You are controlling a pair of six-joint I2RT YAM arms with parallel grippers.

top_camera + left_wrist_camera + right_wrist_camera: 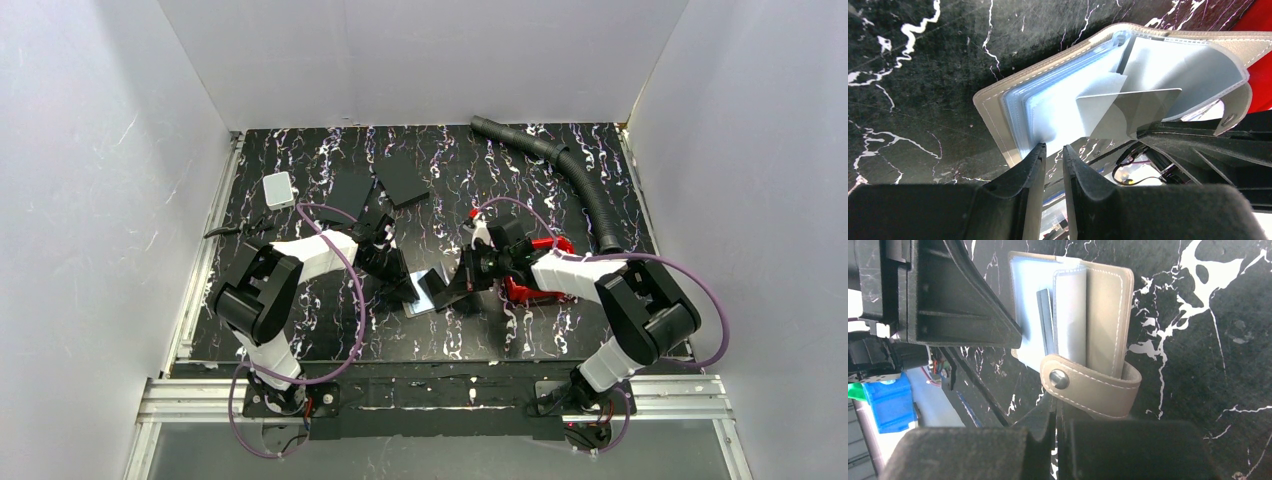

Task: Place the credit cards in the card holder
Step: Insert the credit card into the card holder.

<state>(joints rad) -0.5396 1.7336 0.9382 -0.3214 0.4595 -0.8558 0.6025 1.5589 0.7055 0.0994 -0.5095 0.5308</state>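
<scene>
The taupe card holder lies open on the marble table between both grippers. In the left wrist view its clear glossy sleeves fan open. My right gripper is shut on a credit card and holds it slanted, one end inside a sleeve. In the right wrist view the card shows edge-on, with the snap tab curled over my fingers. My left gripper rests at the holder's near edge, jaws a narrow gap apart with nothing between them.
Two larger matte black slabs lie at the back. A small white box sits at the back left. A red tray is under the right arm. A black corrugated hose curves along the back right.
</scene>
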